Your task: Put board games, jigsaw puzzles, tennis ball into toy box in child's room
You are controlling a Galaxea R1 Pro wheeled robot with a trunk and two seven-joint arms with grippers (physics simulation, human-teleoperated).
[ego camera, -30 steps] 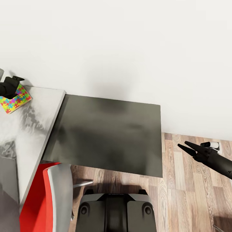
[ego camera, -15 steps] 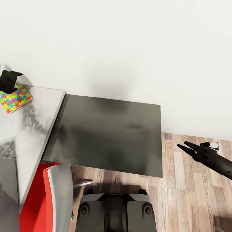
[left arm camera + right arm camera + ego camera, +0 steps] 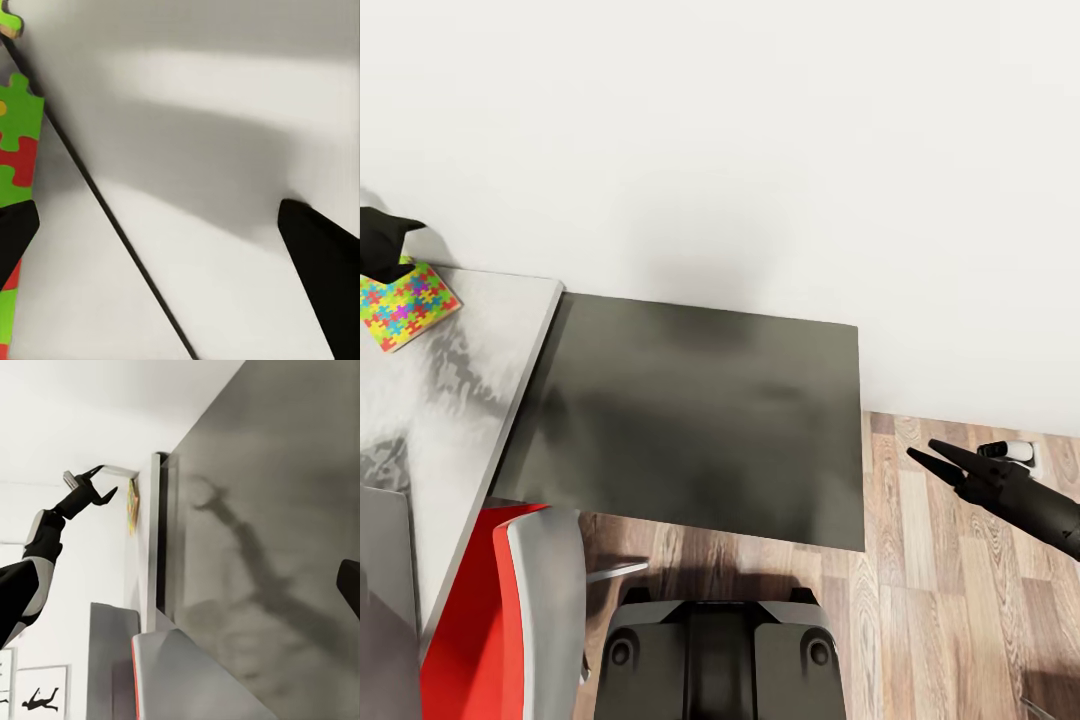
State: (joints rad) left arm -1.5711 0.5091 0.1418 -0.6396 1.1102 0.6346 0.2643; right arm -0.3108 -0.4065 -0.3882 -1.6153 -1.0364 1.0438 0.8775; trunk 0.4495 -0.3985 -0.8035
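One jigsaw puzzle point(image 3: 405, 305), a flat square in many colours, lies at the far corner of the pale table point(image 3: 470, 380) by the wall. My left gripper point(image 3: 395, 245) hovers just above and behind it, open and holding nothing. In the left wrist view the left gripper point(image 3: 169, 255) spans the table's edge and the white wall beyond it, and the puzzle point(image 3: 15, 142) lies beside one fingertip point(image 3: 13, 232). The right wrist view shows the left gripper point(image 3: 94, 493) open above the puzzle's edge point(image 3: 133, 506). My right gripper point(image 3: 919, 449) is open and empty over the wood floor. A plain grey wall point(image 3: 382, 600) at the table's near left looks like the toy box.
A lower dark grey cabinet point(image 3: 700, 410) stands against the white wall between the table and my right arm. A red chair with a grey back point(image 3: 530, 600) sits at the table's near edge. A small white item point(image 3: 1015, 452) lies on the floor by the skirting.
My left gripper has risen off the puzzle and drawn back toward the wall; the puzzle stays on the table. The right gripper has sunk very slightly.
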